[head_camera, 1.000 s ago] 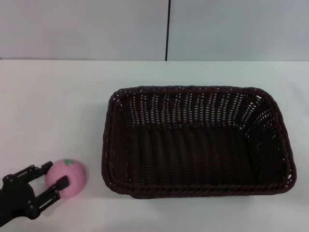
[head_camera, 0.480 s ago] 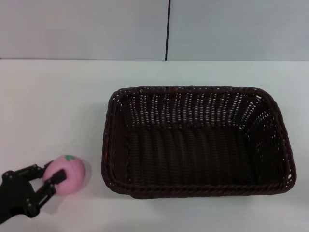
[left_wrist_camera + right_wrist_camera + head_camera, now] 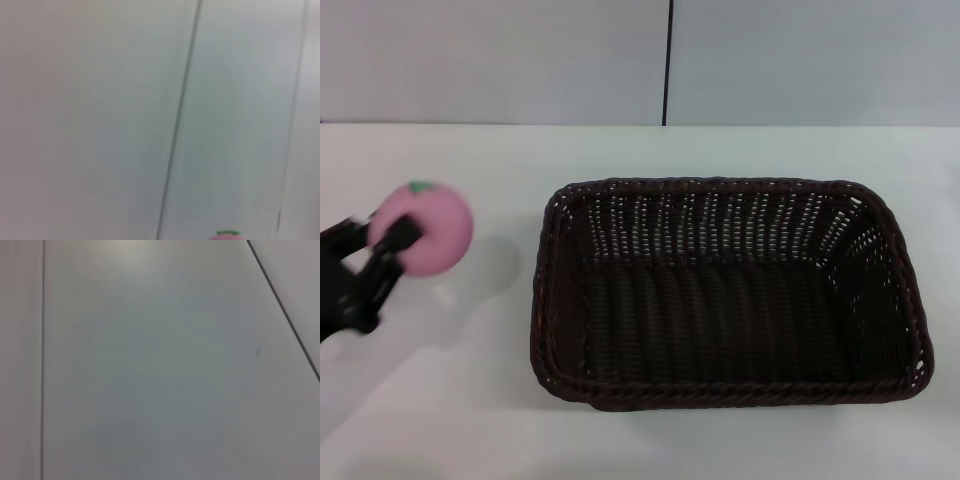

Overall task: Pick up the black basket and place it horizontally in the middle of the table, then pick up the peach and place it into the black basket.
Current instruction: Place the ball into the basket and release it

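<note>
White table (image 3: 470, 400) carries the black basket (image 3: 728, 385) lengthwise at its middle, mouth up, ready to receive. I have my left hand (image 3: 382, 240) clenched on the peach (image 3: 423, 226), raised clear of the table, left of the basket, high enough, I judge, to pass the rim.

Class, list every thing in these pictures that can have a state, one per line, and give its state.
black basket: upright on the table, long side across, nothing inside.
peach: lifted off the table, held left of the basket.
left claw: shut on the peach.
right claw: not in view.
</note>
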